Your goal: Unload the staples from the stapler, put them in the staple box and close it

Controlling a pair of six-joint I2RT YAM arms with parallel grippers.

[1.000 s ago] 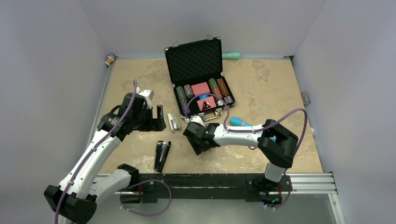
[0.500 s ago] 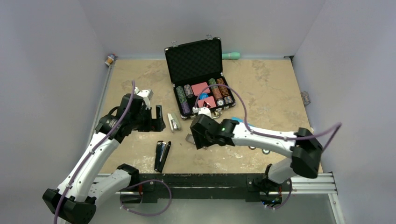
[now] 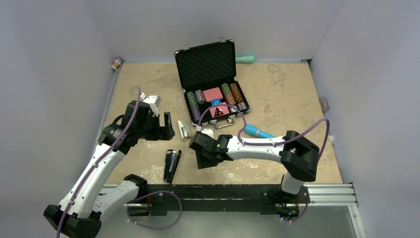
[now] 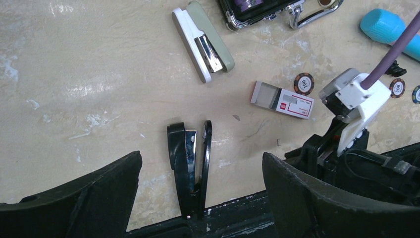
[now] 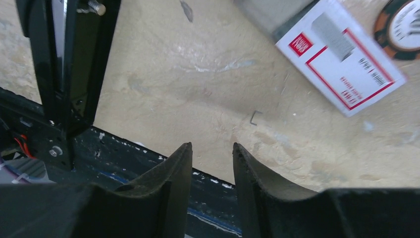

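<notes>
The black stapler (image 3: 172,166) lies on the table near the front edge, hinged open in a narrow V with its silvery rail showing. It also shows in the left wrist view (image 4: 190,168) and at the top left of the right wrist view (image 5: 67,64). My left gripper (image 3: 168,126) is wide open and empty, held above the table behind the stapler; in its own view the gripper (image 4: 200,156) frames the stapler. My right gripper (image 3: 202,159) is just right of the stapler, low over the table, with its jaws (image 5: 212,146) a narrow gap apart and nothing between them.
A red-and-white staple box (image 4: 289,101) lies beside my right wrist. A green-and-white stapler (image 3: 184,129) lies behind it. An open case of poker chips (image 3: 213,84) stands at the back. A blue cylinder (image 3: 257,131), loose chips (image 4: 303,83) and a loose staple (image 5: 255,117) are nearby.
My right gripper has swung left and toward the front edge, closer to the black stapler. The left arm has hardly moved.
</notes>
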